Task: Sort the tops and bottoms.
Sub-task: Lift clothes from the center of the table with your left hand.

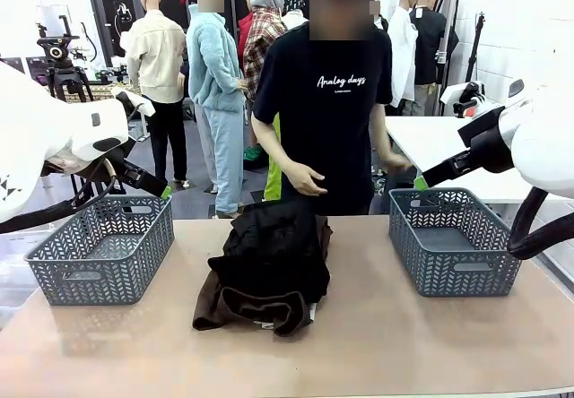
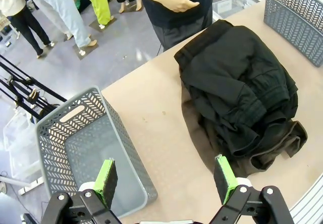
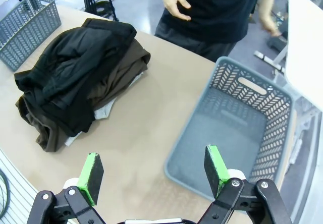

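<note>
So the table (image 1: 377, 344) has one heap dead centre, and everything turns on that. The heap's long axis runs roughly 12 to 6 in the front view, from the person's side toward the robot's.

The black bottoms (image 1: 273, 250) are on top and the dark brown bottoms (image 1: 247, 308) are underneath, with the brown spilling out at the 6 o'clock end. Neither is in a basket yet. The left basket (image 1: 134, 255) is at 9 o'clock from the heap and the right basket (image 1: 453, 272) at 3 o'clock, both well apart from it.

The light grey T-shirt (image 3: 103, 110) is buried at the bottom. Just a sliver pokes out along the heap's 3 o'clock edge, the side facing the right basket.

The left gripper (image 2: 164, 168) hangs high over the near corner of its basket, jaws wide apart and holding nothing. In its own view the heap is up at about 1 o'clock. The right gripper (image 3: 151, 156) is the same deal, pads spread and empty, above the table edge beside its basket, with the heap at about 10 o'clock.

The two look about equally far off. Maybe the left is a touch nearer, but I can't really call it. My guess is the black pair has to come off the top first. The person's hand (image 1: 305, 180) is hovering near the 12 o'clock end.
</note>
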Tool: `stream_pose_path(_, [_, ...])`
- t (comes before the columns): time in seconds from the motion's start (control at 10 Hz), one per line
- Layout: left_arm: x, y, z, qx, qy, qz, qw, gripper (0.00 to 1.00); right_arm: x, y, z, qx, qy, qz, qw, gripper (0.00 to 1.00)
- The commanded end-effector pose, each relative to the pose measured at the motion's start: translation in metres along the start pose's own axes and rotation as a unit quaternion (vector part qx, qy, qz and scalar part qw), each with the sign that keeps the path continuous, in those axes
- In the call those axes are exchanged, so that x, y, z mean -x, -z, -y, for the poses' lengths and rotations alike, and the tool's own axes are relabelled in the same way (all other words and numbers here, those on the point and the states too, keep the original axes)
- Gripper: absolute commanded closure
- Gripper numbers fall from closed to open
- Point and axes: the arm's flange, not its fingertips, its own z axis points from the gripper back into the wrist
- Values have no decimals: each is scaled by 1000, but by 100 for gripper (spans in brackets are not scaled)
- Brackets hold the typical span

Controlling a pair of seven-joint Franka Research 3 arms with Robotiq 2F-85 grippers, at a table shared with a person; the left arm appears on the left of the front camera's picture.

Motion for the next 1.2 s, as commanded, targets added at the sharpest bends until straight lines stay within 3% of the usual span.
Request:
stream_pose_path(0.0, [1, 1, -1, 7, 0, 8, 1000, 0, 1, 1, 1, 0, -1, -1, 1000, 0])
stream_pose_path(1.1, [1, 1, -1, 7, 0, 8, 1000, 0, 1, 1, 1, 0, -1, -1, 1000, 0])
